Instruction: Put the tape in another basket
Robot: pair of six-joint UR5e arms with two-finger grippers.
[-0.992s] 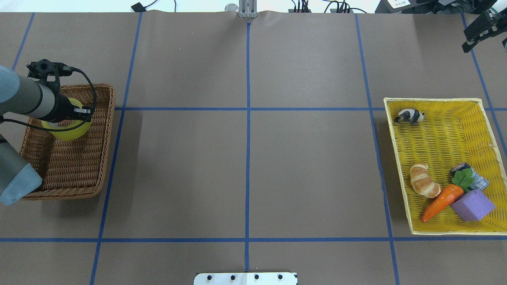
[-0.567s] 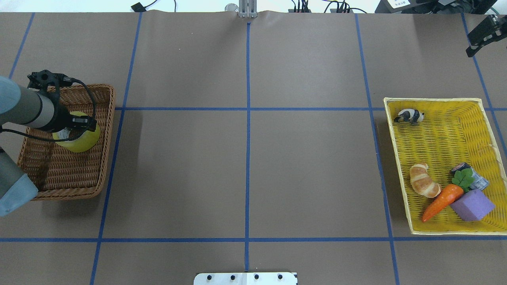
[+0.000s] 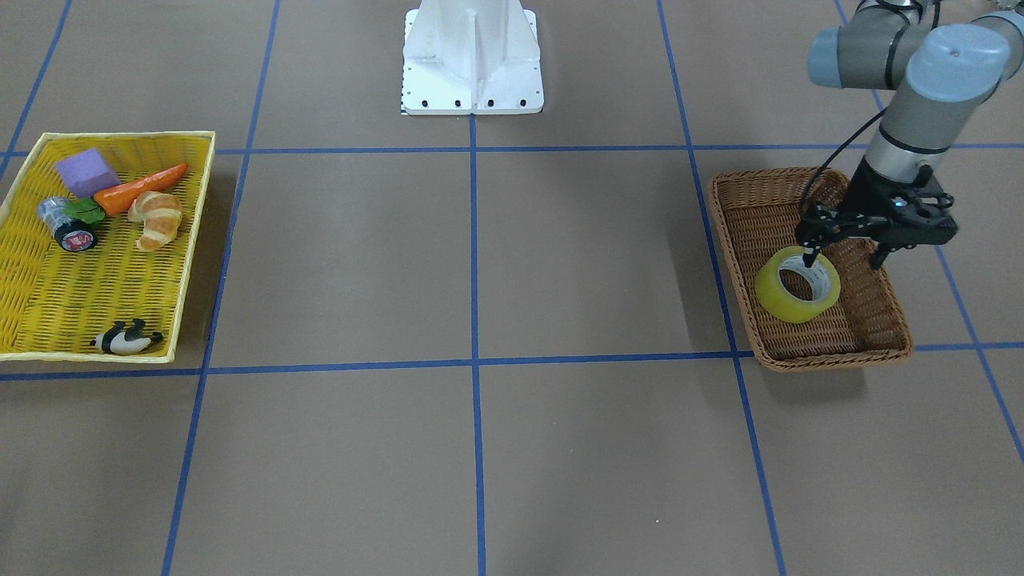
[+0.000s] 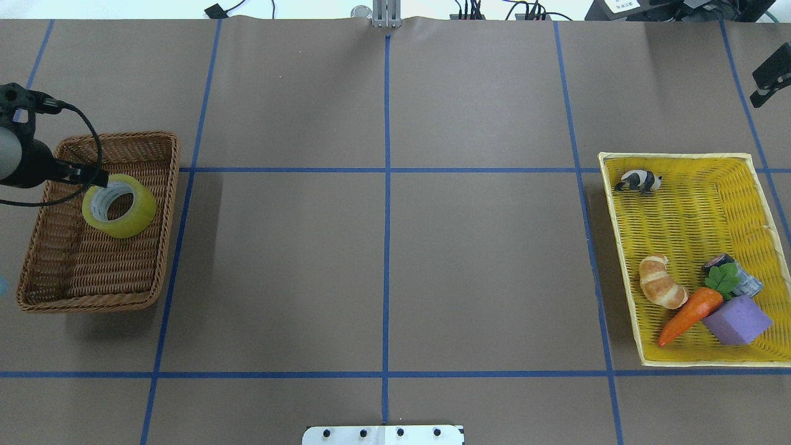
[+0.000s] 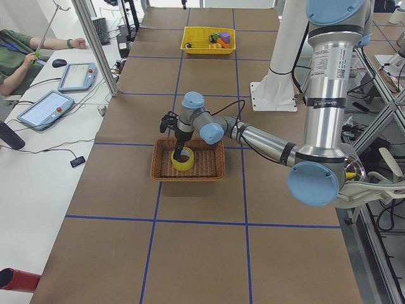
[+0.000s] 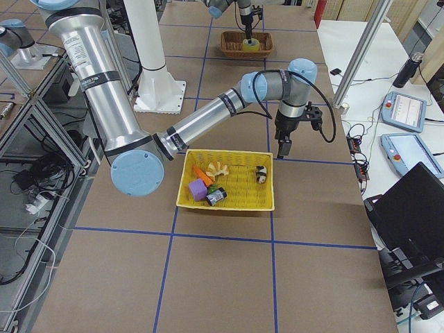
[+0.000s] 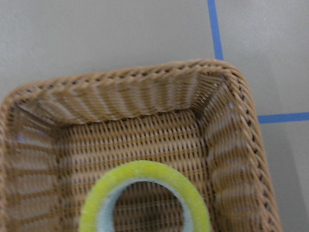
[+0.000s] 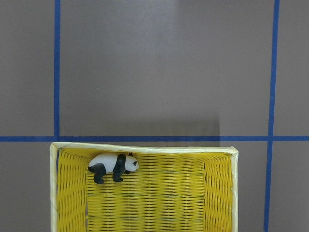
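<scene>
The yellow-green tape (image 4: 141, 210) lies in the brown wicker basket (image 4: 93, 290) at the table's left, alone on its floor. It also shows in the front view (image 3: 770, 294) and low in the left wrist view (image 7: 145, 170). My left gripper (image 3: 844, 258) is open just above the basket. Both fingertips are clear above the tape. My right gripper (image 6: 284, 144) hangs over bare table past the yellow tray's far end. Overhead, only one finger (image 4: 769, 81) shows, with no second finger beside it.
The yellow woven tray (image 4: 680, 162) at the right holds a panda figure (image 4: 639, 181), a croissant (image 4: 661, 282), a carrot (image 4: 689, 315), a purple block (image 4: 738, 320) and a small silver cylinder (image 4: 744, 281). The robot's base (image 3: 472, 56) stands at mid-table.
My left gripper let go of the tape and drew back to the left; the tape now rests uncovered in the brown basket. My right gripper moved right, toward the view's edge.
</scene>
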